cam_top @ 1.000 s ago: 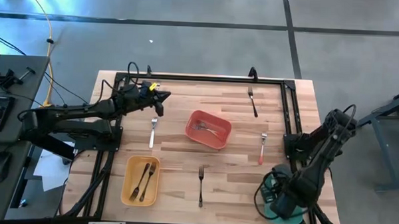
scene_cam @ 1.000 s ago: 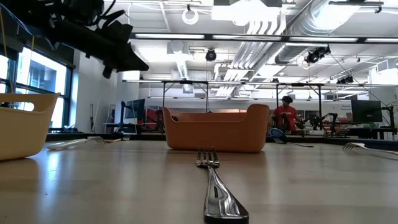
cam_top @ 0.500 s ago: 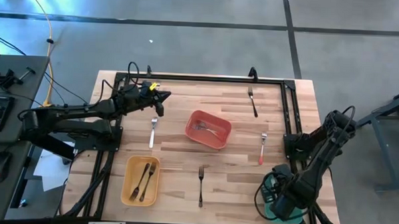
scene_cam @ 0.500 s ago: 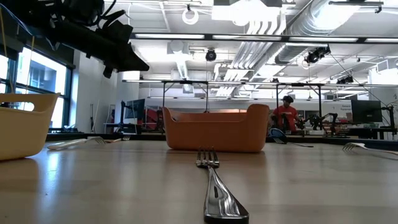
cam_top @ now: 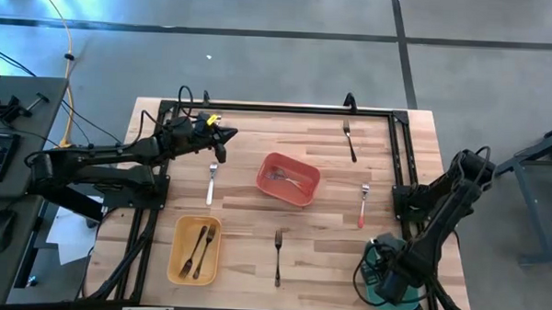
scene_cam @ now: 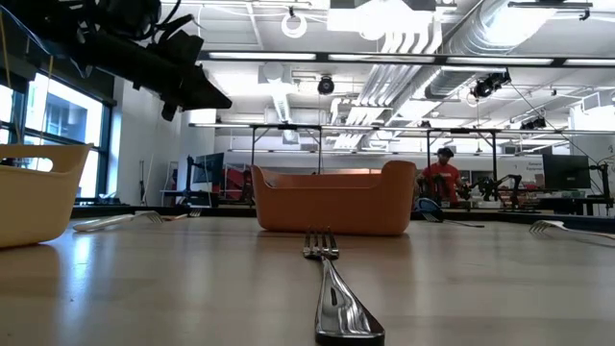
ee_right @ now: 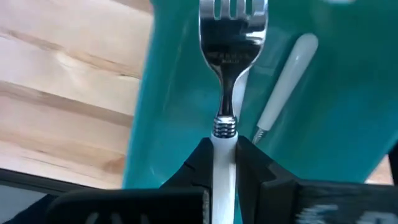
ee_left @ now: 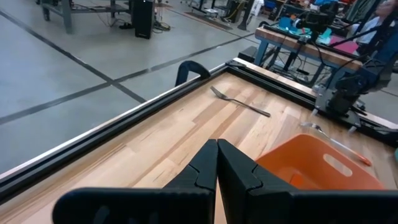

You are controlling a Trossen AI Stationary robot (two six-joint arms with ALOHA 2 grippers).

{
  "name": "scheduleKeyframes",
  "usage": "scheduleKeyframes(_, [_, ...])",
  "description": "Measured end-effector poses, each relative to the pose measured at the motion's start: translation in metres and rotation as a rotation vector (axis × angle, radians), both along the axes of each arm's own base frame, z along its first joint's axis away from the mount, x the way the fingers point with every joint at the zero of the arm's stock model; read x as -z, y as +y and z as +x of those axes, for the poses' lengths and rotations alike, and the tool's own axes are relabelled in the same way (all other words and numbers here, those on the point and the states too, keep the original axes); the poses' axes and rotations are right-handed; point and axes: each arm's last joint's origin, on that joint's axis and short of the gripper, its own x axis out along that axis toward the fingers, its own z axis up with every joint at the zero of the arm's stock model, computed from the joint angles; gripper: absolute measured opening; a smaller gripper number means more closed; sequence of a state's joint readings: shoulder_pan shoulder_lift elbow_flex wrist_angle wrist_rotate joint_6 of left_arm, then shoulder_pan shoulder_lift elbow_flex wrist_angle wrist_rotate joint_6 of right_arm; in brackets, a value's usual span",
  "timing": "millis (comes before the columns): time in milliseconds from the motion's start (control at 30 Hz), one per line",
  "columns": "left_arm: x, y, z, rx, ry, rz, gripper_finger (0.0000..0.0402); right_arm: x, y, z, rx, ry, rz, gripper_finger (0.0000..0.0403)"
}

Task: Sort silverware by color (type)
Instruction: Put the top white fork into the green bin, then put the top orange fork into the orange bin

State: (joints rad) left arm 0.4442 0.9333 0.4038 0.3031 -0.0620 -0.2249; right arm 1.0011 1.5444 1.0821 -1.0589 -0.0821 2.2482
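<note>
The right gripper (ee_right: 224, 163) pinches a white-handled fork (ee_right: 229, 68) between its fingers, just over the green bin (ee_right: 348, 118). Best lower it beside the fork already inside, then release. The left gripper (ee_left: 216, 163), fingers closed empty, waits.

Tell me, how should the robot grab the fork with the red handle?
Probably by the middle of its red handle. The red-handled fork lies flat on the table, alone, its handle pointing toward the near edge, with bare wood on both sides. Coming straight down from above, fingers either side of the handle, looks best. The right end effector already holds a white-handled fork.
</note>
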Motion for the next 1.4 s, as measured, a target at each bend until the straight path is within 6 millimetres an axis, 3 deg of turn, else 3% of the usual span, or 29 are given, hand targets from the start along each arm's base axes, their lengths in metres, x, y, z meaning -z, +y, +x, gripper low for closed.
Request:
scheduleKeyframes(100, [0.0, 0.0, 0.0, -0.002, -0.004, -0.007, 0.0, 0.009, 0.002, -0.004, -0.002, 0.004, 0.026, 0.0011])
scheduleKeyframes(367, [0.0, 0.0, 0.0, -0.002, -0.004, -0.007, 0.0, 0.011, 0.01, -0.019, -0.07, 0.025, 0.038, 0.0012])
scheduleKeyframes(600, [0.001, 0.0, 0.0, -0.002, 0.008, -0.012, 0.0, 0.026, 0.004, -0.018, -0.071, -0.007, 0.01, 0.0018])
scheduleKeyframes(733, [0.004, 0.0, -0.001, -0.003, 0.031, -0.023, 0.0, 0.032, 0.001, -0.013, -0.059, -0.022, 0.029, 0.0049])
scheduleKeyframes(900, [0.005, -0.001, -0.001, 0.023, 0.043, -0.036, 0.0, 0.031, 0.004, -0.005, -0.077, -0.056, 0.1, 0.0115])
scheduleKeyframes(1000, [0.005, -0.002, 0.0, 0.055, 0.034, -0.054, 0.0, 0.021, 0.005, -0.002, -0.084, -0.062, 0.141, 0.0144])
scheduleKeyframes(1133, [0.008, -0.004, -0.001, 0.084, 0.034, -0.118, 0.0, -0.006, 0.003, 0.004, -0.16, -0.089, 0.159, 0.0147])
scheduleKeyframes(1267, [0.015, -0.006, -0.003, 0.097, 0.081, -0.216, 0.0, -0.036, -0.009, 0.011, -0.225, -0.172, 0.179, 0.0115])
scheduleKeyframes(1400, [0.026, -0.008, -0.007, 0.074, 0.154, -0.343, 0.0, -0.052, -0.036, 0.023, -0.267, -0.331, 0.076, 0.0057])
